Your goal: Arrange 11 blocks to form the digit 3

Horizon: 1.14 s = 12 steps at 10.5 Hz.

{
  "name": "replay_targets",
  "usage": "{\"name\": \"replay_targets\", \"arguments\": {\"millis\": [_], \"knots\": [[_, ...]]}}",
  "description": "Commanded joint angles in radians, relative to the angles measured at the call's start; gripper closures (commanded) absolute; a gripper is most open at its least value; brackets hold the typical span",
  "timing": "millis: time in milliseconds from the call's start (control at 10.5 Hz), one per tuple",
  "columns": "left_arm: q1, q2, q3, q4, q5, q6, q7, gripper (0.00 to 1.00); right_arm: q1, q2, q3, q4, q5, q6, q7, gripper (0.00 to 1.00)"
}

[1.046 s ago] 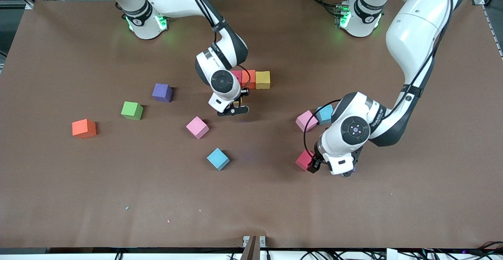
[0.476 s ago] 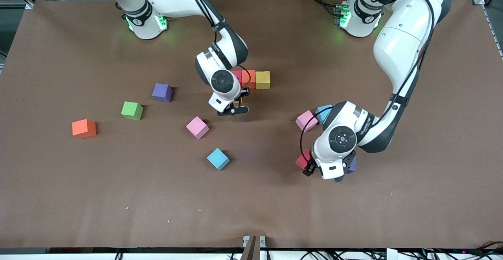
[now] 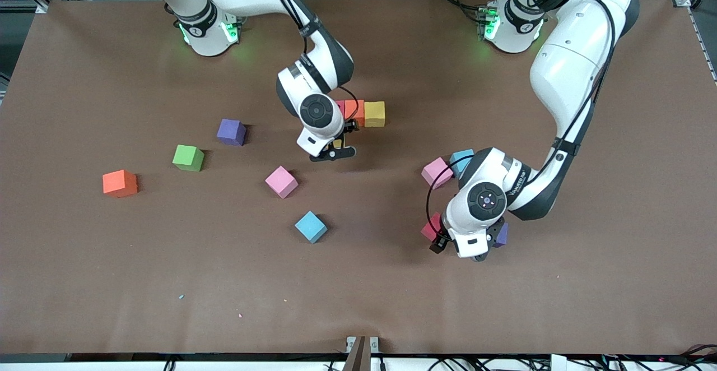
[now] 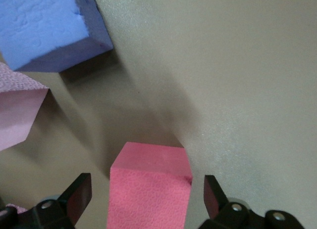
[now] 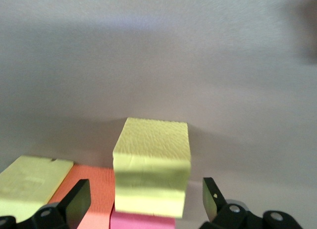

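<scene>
Front view is showing the right gripper (image 3: 334,148) sitting just in front of the started row of blocks, where a pink-red block (image 3: 339,106), an orange block (image 3: 353,111) and a yellow block (image 3: 374,114) are lying side by side, touching, near mid-table (image 3: 392,304). Right wrist view is showing a second yellow block (image 5: 152,165) lying centred between the jaws, which are standing wide and touching neither face; it is sitting against the row, so this piece is judged placed and free. The left gripper (image 3: 460,246) is hanging low over a red block (image 3: 430,228) toward the left arm's end of the table; in the left wrist view that block (image 4: 148,185) is lying squarely between wide jaws, its flat sides facing the fingers (image 4: 75,195), nothing gripped. The left arm is clearly the nearer one to it, so a straight descent and close looks like the next call. A purple block (image 3: 501,235) is sitting just beside, not wanted. Loose pieces: pink block (image 3: 280,181), light blue block (image 3: 310,226), green block (image 3: 188,157)
</scene>
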<state>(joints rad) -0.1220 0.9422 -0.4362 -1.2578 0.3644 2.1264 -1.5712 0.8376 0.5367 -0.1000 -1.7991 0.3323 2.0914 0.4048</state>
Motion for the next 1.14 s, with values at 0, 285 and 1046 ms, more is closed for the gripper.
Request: {"name": "replay_targets", "arguments": {"millis": [0, 285, 1046], "knots": [[-0.024, 0.027, 0.017, 0.029, -0.001, 0.021, 0.01, 0.0, -0.087, -0.06, 0.002, -0.006, -0.01, -0.066, -0.102, 0.0], [-0.022, 0.033, 0.017, 0.028, -0.001, 0.03, 0.005, 0.95, -0.178, -0.038, 0.0, 0.061, -0.068, -0.071, -0.275, 0.0], [-0.002, -0.089, 0.013, 0.024, -0.07, -0.054, -0.049, 1.0, -0.232, 0.077, 0.0, 0.135, -0.299, 0.048, -0.607, 0.0]]}}
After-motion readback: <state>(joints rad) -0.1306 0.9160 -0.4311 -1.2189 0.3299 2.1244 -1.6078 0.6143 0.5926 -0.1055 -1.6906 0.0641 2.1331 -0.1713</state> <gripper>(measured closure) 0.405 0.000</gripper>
